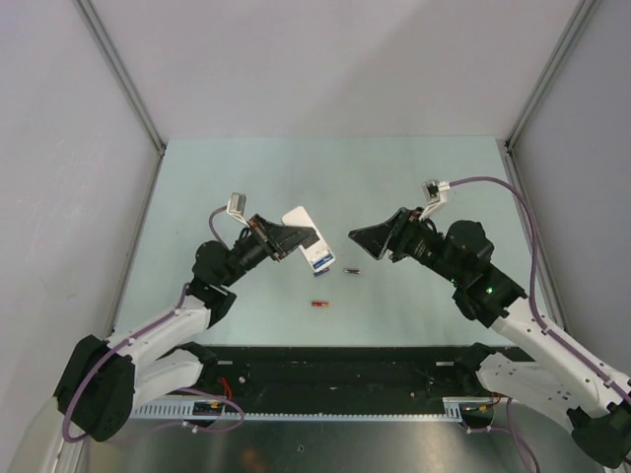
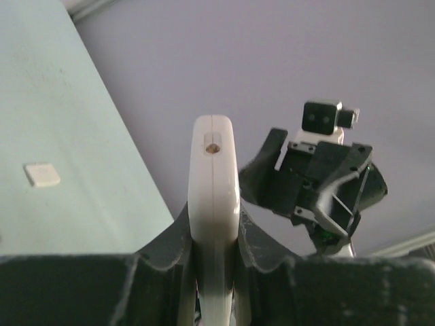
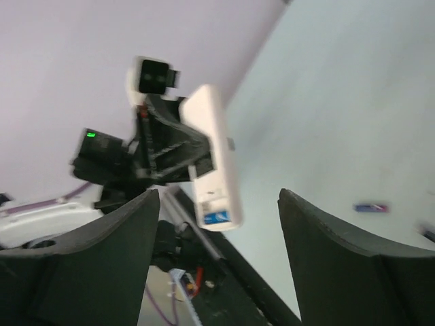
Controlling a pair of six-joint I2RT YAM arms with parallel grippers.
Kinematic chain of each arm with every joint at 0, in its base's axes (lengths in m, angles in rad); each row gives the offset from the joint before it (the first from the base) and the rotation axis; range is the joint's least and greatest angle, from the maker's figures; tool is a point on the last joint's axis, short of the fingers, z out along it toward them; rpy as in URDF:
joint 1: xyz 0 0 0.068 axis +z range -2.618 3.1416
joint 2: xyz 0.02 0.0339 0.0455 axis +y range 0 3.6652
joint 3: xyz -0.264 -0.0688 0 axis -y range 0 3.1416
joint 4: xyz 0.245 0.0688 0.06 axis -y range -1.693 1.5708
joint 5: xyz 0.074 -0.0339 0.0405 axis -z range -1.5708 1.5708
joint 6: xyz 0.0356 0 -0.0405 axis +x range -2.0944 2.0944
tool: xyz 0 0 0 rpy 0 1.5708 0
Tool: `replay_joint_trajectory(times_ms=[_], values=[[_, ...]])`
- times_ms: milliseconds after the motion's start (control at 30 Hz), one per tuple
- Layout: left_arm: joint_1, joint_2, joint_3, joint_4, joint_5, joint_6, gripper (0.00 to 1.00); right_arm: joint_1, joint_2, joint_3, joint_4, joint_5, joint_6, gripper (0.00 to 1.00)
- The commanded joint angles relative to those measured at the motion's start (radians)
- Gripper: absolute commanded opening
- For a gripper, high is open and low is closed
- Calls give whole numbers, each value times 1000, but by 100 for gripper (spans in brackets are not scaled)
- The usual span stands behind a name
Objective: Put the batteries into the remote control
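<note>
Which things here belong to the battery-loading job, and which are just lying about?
Job: remote control, in the left gripper; dark battery; red battery.
Lying about: small white square piece on the table, purpose unclear.

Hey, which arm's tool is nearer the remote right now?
Left. The left tool is shut on the remote, holding it up in the air. The right tool is open, apart from the remote, facing it across a gap.

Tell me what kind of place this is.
Probably a robotics lab test cell: a pale green tabletop enclosed by plain grey wall panels, with a black-and-white left robot arm and matching right robot arm bolted at its near edge.
</note>
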Motion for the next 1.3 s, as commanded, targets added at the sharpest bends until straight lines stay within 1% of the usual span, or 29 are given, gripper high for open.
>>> replay_joint_trajectory(times_ms=[0,33,67,100,133,200,233,267,300,467,767,967,1100,1267], values=[[44,11,-17,43,125,3,0,-1,44,29,-329,151,-191,74],[53,23,-22,44,151,-8,0,4,67,31,-387,176,-220,73],[69,32,-23,44,183,-9,0,8,89,29,-410,219,-235,71],[75,51,-28,43,226,-9,0,15,130,29,-430,224,-244,70],[82,55,-45,44,243,-9,0,40,150,29,-456,304,-266,70],[95,57,-69,44,263,-5,0,71,205,28,-464,351,-287,69],[101,37,-112,43,263,6,0,114,234,25,-452,404,-313,68],[102,28,-126,44,258,10,0,123,248,25,-446,415,-318,68],[102,7,-156,44,246,12,0,128,279,25,-435,423,-320,68],[110,-64,-213,44,245,29,0,130,376,25,-392,411,-318,63],[158,-233,-333,41,226,7,0,148,564,25,-297,457,-200,61],[162,-241,-353,38,251,-2,0,122,647,52,-254,492,-146,58],[162,-236,-342,37,264,-2,0,131,710,89,-265,508,-162,59],[162,-231,-341,35,265,3,0,142,776,155,-300,538,-182,67]])
